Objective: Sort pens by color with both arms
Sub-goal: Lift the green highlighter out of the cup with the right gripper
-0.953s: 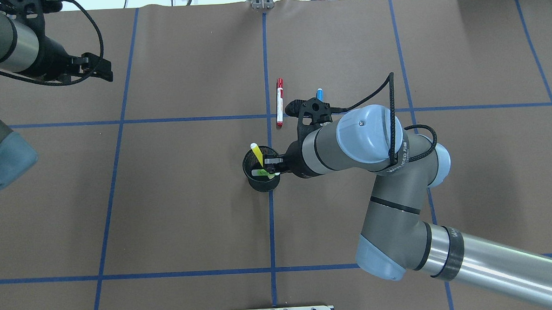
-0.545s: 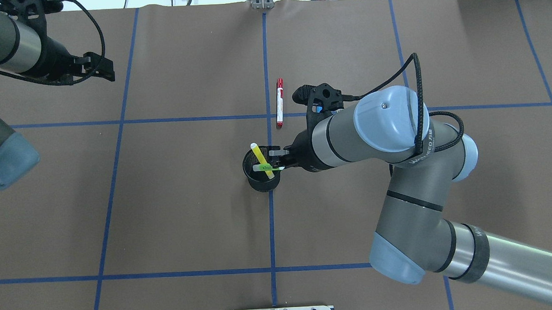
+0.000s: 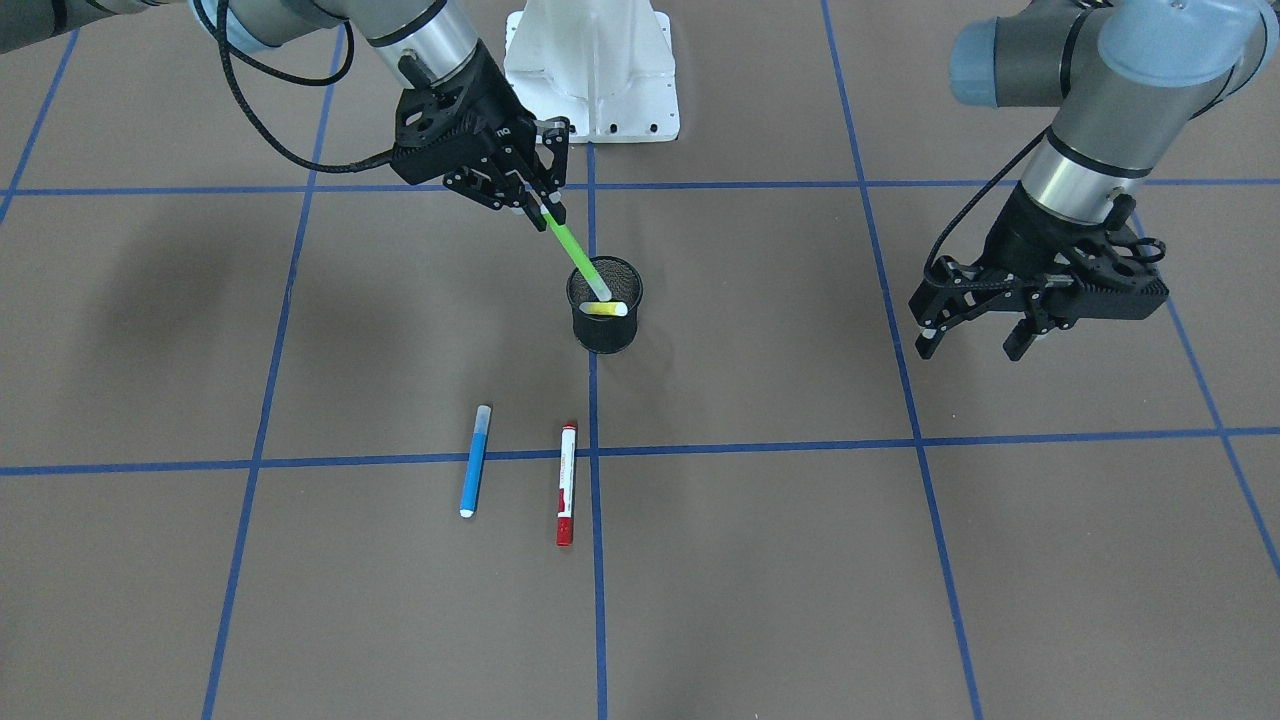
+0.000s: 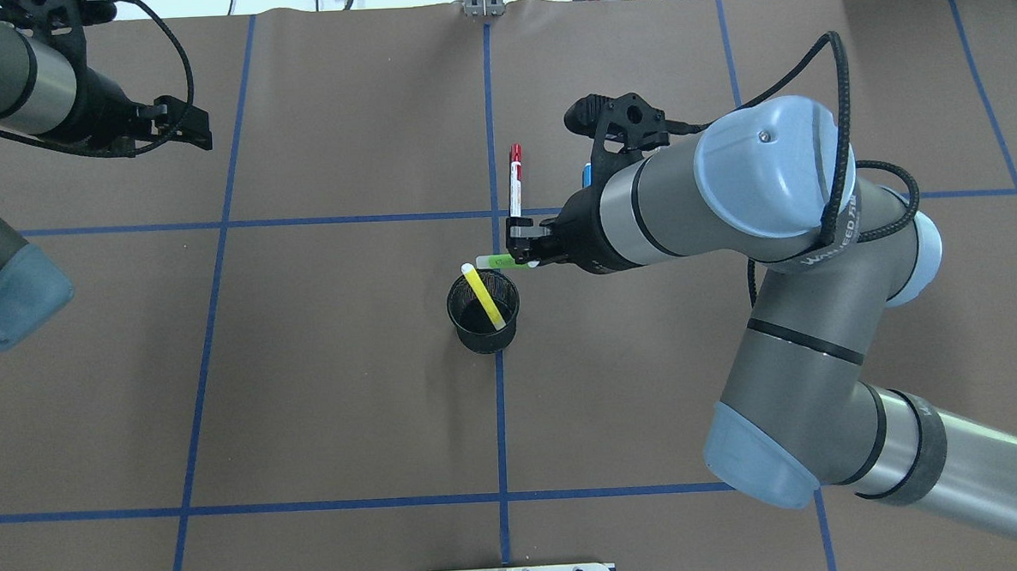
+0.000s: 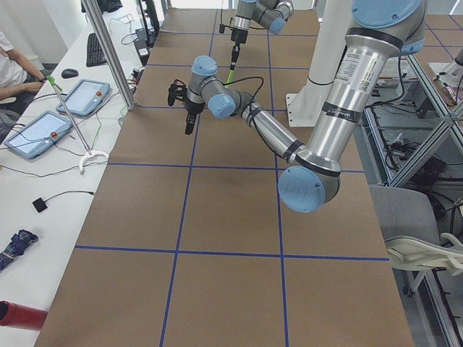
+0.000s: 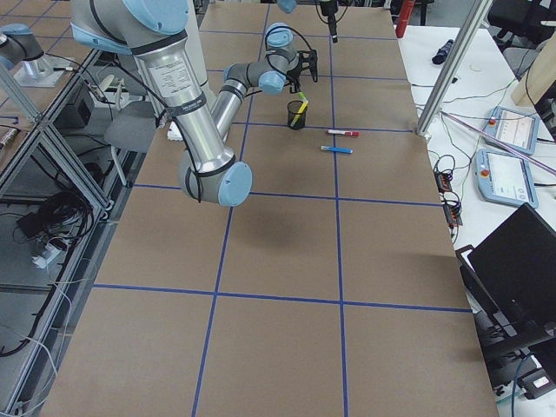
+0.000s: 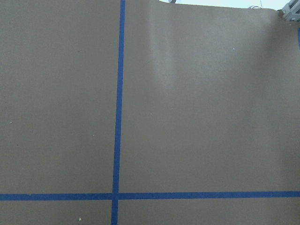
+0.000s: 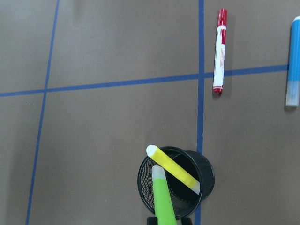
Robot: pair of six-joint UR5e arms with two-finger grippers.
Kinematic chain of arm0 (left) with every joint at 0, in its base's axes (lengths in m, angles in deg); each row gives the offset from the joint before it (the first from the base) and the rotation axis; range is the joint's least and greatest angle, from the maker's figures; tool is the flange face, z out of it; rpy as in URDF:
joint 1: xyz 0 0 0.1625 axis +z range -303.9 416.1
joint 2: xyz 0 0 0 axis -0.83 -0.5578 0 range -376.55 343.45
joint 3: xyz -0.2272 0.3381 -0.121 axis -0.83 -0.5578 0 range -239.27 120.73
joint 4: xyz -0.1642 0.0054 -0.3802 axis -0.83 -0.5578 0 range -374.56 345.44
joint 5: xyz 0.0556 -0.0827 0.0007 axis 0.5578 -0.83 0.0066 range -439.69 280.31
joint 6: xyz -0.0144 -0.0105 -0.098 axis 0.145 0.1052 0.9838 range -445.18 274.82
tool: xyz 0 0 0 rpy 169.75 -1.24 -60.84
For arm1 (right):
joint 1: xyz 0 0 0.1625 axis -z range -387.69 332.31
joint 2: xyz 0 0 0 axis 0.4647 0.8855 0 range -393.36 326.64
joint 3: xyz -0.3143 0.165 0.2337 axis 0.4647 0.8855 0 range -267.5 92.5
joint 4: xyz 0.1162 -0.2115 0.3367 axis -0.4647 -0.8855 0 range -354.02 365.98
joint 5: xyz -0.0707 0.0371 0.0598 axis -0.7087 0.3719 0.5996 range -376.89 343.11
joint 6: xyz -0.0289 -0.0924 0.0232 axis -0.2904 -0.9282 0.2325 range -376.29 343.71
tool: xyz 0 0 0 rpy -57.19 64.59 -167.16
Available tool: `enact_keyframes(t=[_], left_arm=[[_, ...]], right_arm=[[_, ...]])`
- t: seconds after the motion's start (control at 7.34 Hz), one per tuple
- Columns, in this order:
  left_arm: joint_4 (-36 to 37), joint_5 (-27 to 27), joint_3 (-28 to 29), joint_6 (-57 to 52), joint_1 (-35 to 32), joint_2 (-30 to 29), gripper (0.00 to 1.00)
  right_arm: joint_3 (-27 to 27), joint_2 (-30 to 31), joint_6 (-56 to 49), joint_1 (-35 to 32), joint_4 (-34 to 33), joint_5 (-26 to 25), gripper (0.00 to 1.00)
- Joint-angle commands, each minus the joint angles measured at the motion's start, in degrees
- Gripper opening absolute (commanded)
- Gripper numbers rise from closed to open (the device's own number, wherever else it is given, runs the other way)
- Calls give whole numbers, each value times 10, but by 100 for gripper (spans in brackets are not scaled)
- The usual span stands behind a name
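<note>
4 pens (image 3: 475,460), 1 cup (image 3: 605,338) (black mesh), 2 arms (image 4: 727,190).

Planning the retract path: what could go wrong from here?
1. The green pen hangs tilted from the right gripper, its low tip close over the cup; a sideways move might snag the rim and topple cup and yellow pen.
2. Gripped near one end, it may swivel or slip.
</note>
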Motion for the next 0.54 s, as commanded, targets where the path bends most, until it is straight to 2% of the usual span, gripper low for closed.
enact_keyframes(t=[0.0, 0.14, 0.41], left_arm=[[0, 0, 0, 0, -1, 1, 100], [0, 0, 0, 1, -1, 2, 100], [0, 0, -2, 3, -2, 2, 100]], right_arm=[[15, -25, 30, -6, -1, -66, 0], [63, -65, 66, -5, -1, -109, 0], [129, -107, 126, 3, 0, -186, 0]])
